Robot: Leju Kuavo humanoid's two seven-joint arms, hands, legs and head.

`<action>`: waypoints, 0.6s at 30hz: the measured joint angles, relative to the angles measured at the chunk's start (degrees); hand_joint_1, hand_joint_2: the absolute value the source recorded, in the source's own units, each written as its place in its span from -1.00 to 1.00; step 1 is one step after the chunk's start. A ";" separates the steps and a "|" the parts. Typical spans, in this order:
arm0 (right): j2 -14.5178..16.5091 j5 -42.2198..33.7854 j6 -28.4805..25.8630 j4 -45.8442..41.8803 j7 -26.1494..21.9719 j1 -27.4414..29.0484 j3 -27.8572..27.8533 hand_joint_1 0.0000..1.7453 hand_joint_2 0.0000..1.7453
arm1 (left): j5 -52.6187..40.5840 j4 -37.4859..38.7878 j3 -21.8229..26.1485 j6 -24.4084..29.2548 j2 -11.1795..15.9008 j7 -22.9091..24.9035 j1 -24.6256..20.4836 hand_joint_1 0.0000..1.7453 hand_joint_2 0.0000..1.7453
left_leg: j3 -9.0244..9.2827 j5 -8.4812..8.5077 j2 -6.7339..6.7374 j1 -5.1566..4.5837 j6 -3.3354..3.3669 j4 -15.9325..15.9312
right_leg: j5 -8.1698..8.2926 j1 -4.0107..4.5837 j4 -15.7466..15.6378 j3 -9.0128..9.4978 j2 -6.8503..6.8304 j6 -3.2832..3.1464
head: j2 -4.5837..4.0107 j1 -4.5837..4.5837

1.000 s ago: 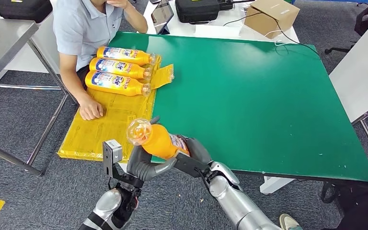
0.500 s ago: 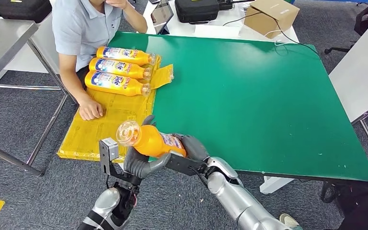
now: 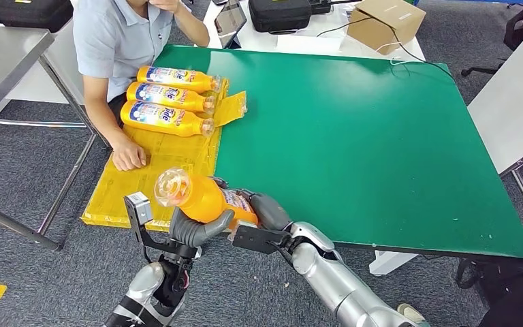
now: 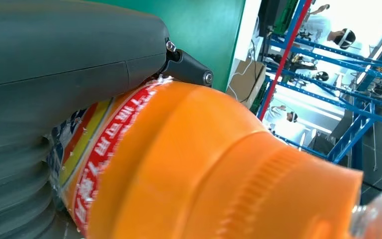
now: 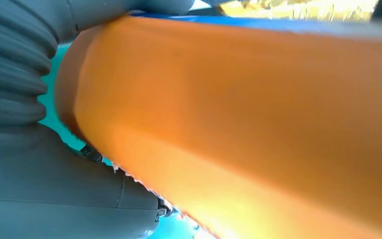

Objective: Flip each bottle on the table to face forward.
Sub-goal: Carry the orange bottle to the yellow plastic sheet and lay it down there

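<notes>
Lying across both robot hands (image 3: 201, 228), the orange bottle (image 3: 204, 197).

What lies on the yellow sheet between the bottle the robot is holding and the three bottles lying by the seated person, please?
In the head view, bare yellow sheet lies between the held bottle and the three bottles, with the person's hand resting off to one side.

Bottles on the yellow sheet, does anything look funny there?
A little. The three bottles lie neatly side by side, but the yellow sheet has a crumpled flap sticking out over the green table.
</notes>
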 joint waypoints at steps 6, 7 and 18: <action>0.21 -0.73 -1.11 -0.05 -0.62 1.27 0.47 -1.00 0.00 | -1.57 -0.05 0.56 1.19 0.00 0.04 -0.71 1.00 1.00 | 0.00 0.00 0.00 0.00 0.00 0.00 | 0.00 0.00 0.00 0.00 0.00 0.00 | 0.00 0.00; 0.30 -0.76 -1.49 -0.13 -0.76 1.54 0.47 -1.00 -0.50 | -1.91 -0.04 0.57 1.61 0.00 0.07 -0.94 1.00 1.00 | 0.00 0.00 0.00 0.00 0.00 0.00 | 0.00 0.00 0.01 0.00 0.00 0.00 | 0.00 0.00; 1.67 -1.33 -9.23 -1.97 -4.15 4.34 -0.26 -1.00 -1.00 | -13.61 5.38 1.28 14.32 1.36 1.02 -7.60 1.00 1.00 | 0.00 0.03 0.01 0.01 -0.02 0.00 | 0.01 0.01 0.02 0.01 -0.01 -0.01 | 0.00 0.03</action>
